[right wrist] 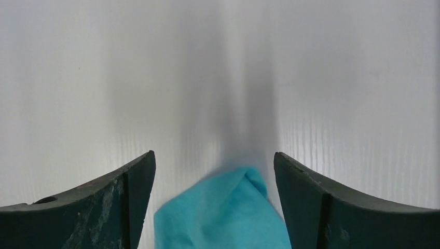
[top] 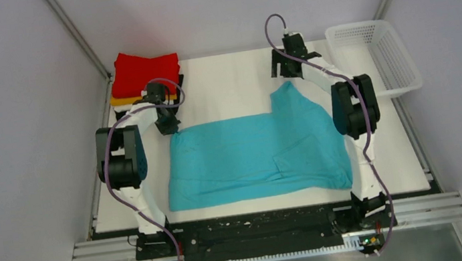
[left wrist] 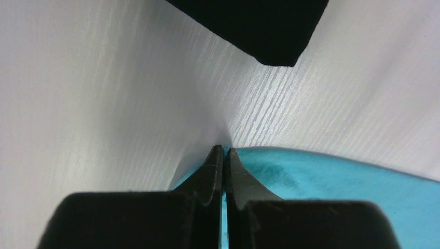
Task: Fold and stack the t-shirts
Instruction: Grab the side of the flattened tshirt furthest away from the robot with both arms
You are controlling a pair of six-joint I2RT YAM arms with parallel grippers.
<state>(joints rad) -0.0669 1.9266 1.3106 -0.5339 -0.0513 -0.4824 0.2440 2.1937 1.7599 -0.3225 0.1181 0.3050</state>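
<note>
Left claw [left wrist: 223,150]: clamped tight on upper-left corner of turquoise shirt [top: 258,154]. Right claw [right wrist: 214,161]: jaws wide, straddling shirt's upper-right tip, gripping nothing. Turquoise shirt spread flat mid-table [top: 228,77], lower edge near front edge. Upper left: red shirt [top: 143,71] on orange shirt [top: 118,101], stack partly hidden by left arm. Black shirt [left wrist: 259,26] cut off at top of left wrist view. Basket [top: 400,54] at table's upper-right corner. Bare table between claws.

The white table [top: 229,83] I work on carries a turquoise t-shirt [top: 252,155] spread flat across the centre of the frame, a folded stack in the upper left with a red t-shirt [top: 143,71] on top and an orange one [top: 118,101] beneath, and a white mesh basket [top: 400,90] at its upper right edge.
</note>
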